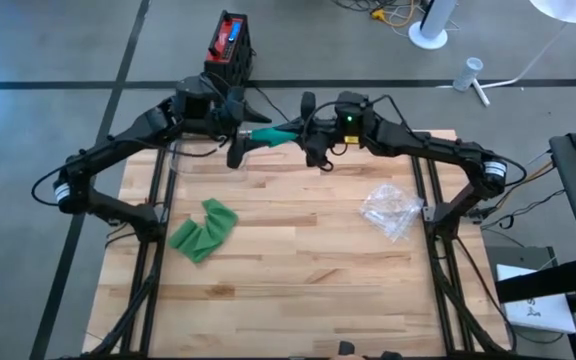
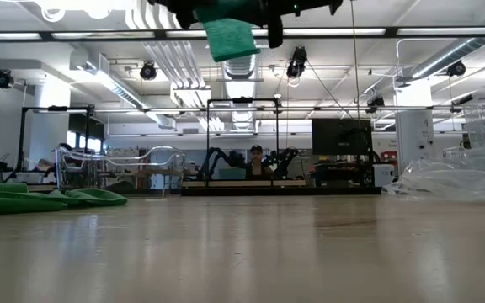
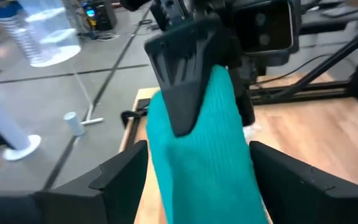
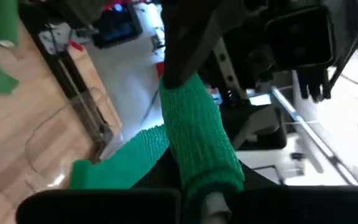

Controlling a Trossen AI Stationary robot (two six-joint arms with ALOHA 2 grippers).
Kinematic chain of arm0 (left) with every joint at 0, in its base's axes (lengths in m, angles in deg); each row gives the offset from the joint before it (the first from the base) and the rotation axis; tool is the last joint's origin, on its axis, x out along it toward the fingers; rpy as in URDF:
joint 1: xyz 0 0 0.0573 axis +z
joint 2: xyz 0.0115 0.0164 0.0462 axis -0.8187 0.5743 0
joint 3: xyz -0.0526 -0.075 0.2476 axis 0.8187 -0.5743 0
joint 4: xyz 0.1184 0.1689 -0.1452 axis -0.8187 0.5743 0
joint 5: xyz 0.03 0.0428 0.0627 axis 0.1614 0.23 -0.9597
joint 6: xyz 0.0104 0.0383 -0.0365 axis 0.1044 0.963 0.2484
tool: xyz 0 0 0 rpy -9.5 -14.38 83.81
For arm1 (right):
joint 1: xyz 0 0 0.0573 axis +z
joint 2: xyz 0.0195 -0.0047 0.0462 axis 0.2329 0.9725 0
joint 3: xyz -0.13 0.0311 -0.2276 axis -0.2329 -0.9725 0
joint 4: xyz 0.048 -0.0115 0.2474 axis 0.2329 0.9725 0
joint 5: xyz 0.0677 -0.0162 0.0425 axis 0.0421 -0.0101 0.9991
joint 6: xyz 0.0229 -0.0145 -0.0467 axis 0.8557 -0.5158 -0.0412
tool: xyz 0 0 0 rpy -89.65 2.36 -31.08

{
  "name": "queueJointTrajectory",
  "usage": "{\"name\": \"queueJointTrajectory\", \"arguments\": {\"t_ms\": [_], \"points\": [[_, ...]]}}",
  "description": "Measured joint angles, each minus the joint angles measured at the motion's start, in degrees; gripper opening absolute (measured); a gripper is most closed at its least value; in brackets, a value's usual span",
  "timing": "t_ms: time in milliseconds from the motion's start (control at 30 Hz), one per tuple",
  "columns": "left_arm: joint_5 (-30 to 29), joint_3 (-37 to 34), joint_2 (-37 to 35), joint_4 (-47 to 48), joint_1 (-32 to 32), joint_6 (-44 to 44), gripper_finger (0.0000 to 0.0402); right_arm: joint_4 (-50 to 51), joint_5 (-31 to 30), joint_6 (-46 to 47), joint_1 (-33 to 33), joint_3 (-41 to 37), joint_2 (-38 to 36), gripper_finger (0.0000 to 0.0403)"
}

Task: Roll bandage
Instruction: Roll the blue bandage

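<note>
The green stretchy cloth bandage [image 1: 271, 134] is up in the air above the far edge of the table, held between the two grippers. It is partly rolled into a tube, and a loose flat end of it hangs down below the grippers [image 2: 228, 37].

The right gripper [image 1: 311, 132] is clenched tight on one end of the rolled bandage [image 4: 199, 140]. The left gripper [image 1: 243, 138] is at the other end. Its fingers [image 3: 120, 177] stand wide apart, one on each side of the green roll [image 3: 197, 149], and they do not seem to press it. One finger of the right gripper lies on top of the roll there.

Below both grippers is the light wooden plank table [image 1: 298, 260]. Most of it is bare, so there is lots of room to move. On the left gripper's side, nearer the front, lies a second crumpled green bandage [image 1: 203, 230]. On the right gripper's side lies a crinkled clear plastic wrapper [image 1: 391, 210], close to the table's side edge. Both are well apart from the grippers.

Just past the far edge, behind the left gripper, sits a black and red box [image 1: 230, 45] on the grey floor.
</note>
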Motion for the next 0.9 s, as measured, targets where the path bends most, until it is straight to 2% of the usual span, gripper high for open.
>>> {"name": "queueJointTrajectory", "arguments": {"t_ms": [133,300,433,700,900], "points": [[2.76,-0.15,1.64,-0.64,-0.10,-0.59,0.0250,9.53,2.14,0.91,-0.30,3.74,-0.06,0.0019],[7.68,-0.21,3.24,-2.06,-0.09,-1.18,0.0227,14.91,3.50,2.45,-0.37,6.28,-0.06,0.0019],[8.20,-0.21,3.72,-2.99,-0.11,-1.29,0.0214,19.39,4.70,3.57,-0.77,8.40,-0.04,0.0019],[8.29,-0.21,4.33,-3.34,-0.09,-2.39,0.0199,20.96,5.12,5.66,-1.08,9.52,0.02,0.0024],[8.48,-0.19,5.68,-3.51,-0.10,-5.01,0.0188,21.21,5.09,3.81,-1.20,9.52,0.05,0.0019]]}}
